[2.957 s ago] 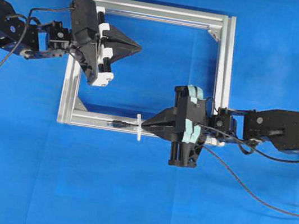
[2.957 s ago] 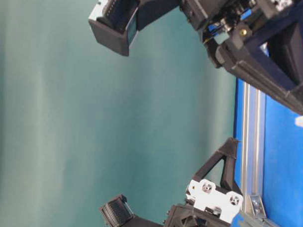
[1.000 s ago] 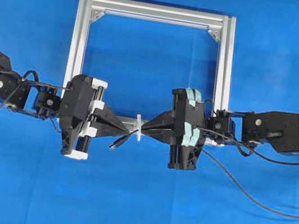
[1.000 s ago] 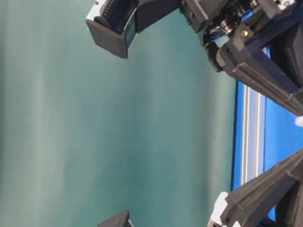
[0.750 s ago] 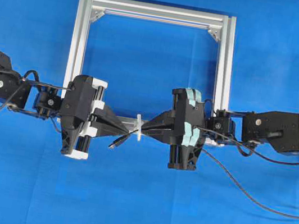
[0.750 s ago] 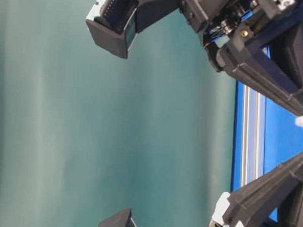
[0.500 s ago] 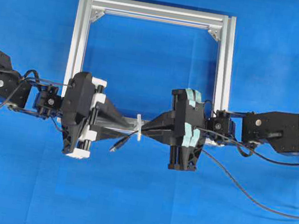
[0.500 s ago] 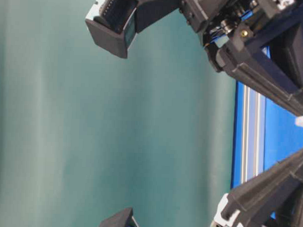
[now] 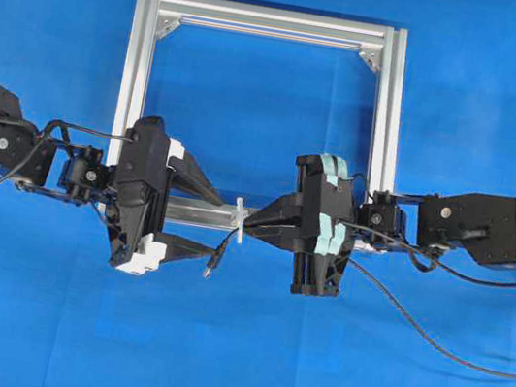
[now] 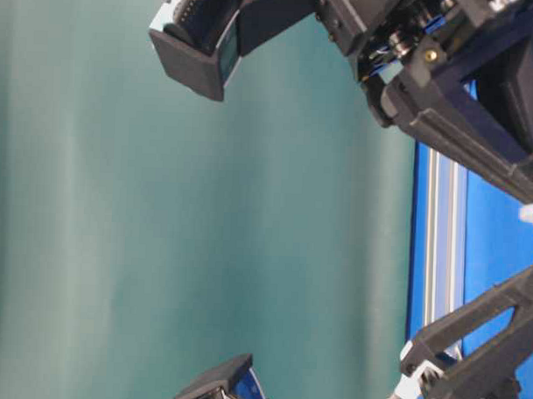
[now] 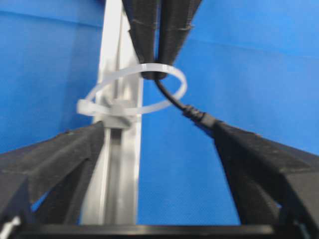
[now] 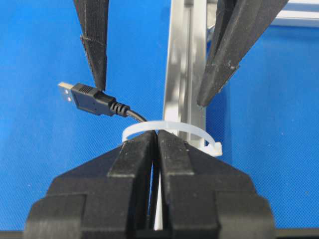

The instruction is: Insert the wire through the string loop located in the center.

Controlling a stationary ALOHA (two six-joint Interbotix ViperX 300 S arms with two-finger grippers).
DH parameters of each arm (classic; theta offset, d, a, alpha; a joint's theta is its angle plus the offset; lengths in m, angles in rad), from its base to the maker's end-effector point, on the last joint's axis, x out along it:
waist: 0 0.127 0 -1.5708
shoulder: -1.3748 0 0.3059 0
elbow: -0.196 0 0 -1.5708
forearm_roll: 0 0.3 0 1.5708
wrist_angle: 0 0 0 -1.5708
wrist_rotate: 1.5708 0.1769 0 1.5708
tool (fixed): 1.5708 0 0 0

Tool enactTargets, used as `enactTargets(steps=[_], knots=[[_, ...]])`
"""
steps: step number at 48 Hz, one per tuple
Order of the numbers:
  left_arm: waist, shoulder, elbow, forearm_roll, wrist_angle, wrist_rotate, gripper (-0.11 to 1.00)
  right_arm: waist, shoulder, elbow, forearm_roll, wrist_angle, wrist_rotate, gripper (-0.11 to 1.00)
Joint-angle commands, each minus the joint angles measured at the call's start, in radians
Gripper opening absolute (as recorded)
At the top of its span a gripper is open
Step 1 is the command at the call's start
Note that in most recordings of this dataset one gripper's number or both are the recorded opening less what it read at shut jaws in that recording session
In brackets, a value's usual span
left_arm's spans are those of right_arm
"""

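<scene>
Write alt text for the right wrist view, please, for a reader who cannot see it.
The shut right gripper holds a black wire passed through a white string loop on a silver frame bar. Its USB plug hangs free beyond the loop, at the tip of one of the open left gripper's fingers, above blue cloth.

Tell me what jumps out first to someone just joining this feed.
The two grippers facing each other across the near bar of the silver frame: the right gripper shut on the wire, the left gripper open. Between them the wire's plug pokes through the white string loop.
</scene>
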Motion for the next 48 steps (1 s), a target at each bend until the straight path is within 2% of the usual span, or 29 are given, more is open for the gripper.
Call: enactTargets(steps=[1, 48], knots=[[-0.006, -0.028, -0.018, 0.005, -0.003, -0.002, 0.92, -0.006, -0.011, -0.009, 0.003, -0.006, 0.003, -0.02], [-0.009, 0.040, -0.028, 0.005, 0.009, -0.005, 0.92, -0.006, -0.011, -0.006, 0.003, -0.009, 0.002, -0.02]])
